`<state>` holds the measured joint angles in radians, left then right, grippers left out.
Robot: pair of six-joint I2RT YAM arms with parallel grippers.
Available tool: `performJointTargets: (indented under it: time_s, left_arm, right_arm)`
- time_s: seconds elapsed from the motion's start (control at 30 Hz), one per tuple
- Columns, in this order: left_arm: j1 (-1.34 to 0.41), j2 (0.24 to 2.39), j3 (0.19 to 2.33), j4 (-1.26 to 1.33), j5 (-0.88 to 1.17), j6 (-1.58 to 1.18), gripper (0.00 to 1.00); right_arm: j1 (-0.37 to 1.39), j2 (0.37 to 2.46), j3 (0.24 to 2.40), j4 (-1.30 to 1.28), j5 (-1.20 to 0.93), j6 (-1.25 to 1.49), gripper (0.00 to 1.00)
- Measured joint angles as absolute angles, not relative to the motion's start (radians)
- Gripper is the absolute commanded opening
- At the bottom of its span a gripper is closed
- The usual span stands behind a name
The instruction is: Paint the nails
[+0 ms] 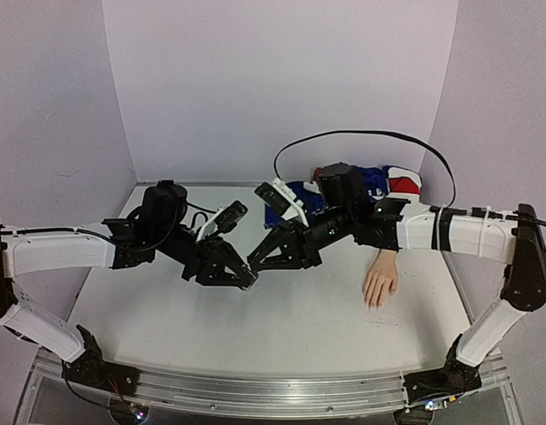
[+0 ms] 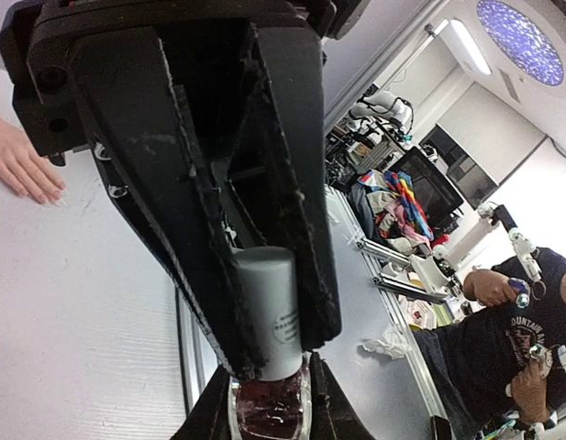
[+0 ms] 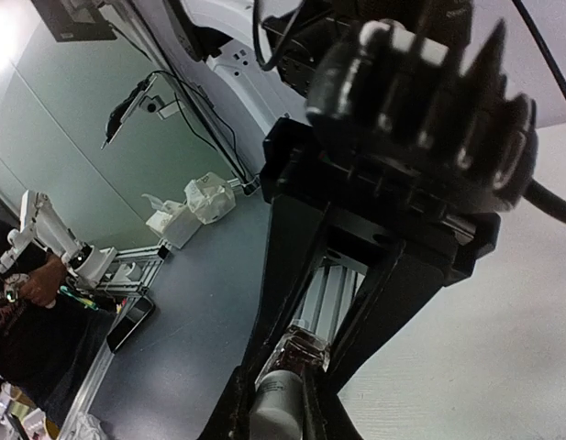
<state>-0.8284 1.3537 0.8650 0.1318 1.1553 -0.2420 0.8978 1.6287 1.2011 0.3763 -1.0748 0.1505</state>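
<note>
Over the middle of the table, my left gripper (image 1: 248, 277) and right gripper (image 1: 254, 261) meet tip to tip. In the left wrist view, my left gripper (image 2: 269, 408) is shut on the white cap of a small nail-polish bottle (image 2: 267, 414). From above, the right gripper's fingers (image 2: 315, 302) clamp its dark red glass body. The right wrist view shows my right gripper (image 3: 278, 408) shut on the body (image 3: 275, 412), with the cap (image 3: 307, 353) just beyond it. The pale mannequin hand (image 1: 380, 283) lies palm down to the right, fingers toward the front edge. Its nails (image 2: 51, 192) are too small to make out.
The hand's blue sleeve (image 1: 372, 184), with red and white parts, lies at the back under the right arm. A black cable (image 1: 370, 134) arcs above it. Lilac walls (image 1: 281, 80) close the back and sides. An aluminium rail (image 1: 255, 391) runs along the front edge.
</note>
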Motion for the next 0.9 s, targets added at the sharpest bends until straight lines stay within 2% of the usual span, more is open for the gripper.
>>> performJointTargets:
  time_s: [0.1,0.27,0.33,0.37,0.47,0.6,0.77,0.9]
  left_arm:
    - [-0.838,1.342,0.869,0.139,1.159,-0.242,0.00]
    - [-0.842,1.306,0.856,0.149,1.004,-0.190,0.00]
    - [-0.844,1.282,0.840,0.162,0.884,-0.155,0.00]
    - [-0.844,1.270,0.829,0.168,0.815,-0.143,0.00]
    - [-0.850,1.243,0.796,0.178,0.628,-0.105,0.00]
    - [-0.870,1.231,0.760,0.176,0.384,-0.078,0.00]
    - [-0.888,1.230,0.751,0.176,0.196,-0.074,0.00]
    - [-0.896,1.230,0.751,0.176,0.121,-0.076,0.00]
  right_arm:
    - [0.907,1.610,1.201,0.377,-1.074,0.104,0.00]
    - [0.903,1.593,1.201,0.372,-0.999,0.103,0.58]
    - [0.900,1.578,1.198,0.364,-0.931,0.119,0.72]
    - [0.897,1.568,1.196,0.360,-0.878,0.133,0.75]
    - [0.890,1.540,1.196,0.354,-0.722,0.179,0.79]
    - [0.881,1.520,1.196,0.353,-0.558,0.270,0.78]
    - [0.891,1.552,1.205,0.387,-0.456,0.435,0.69]
    - [0.925,1.621,1.239,0.398,-0.399,0.519,0.59]
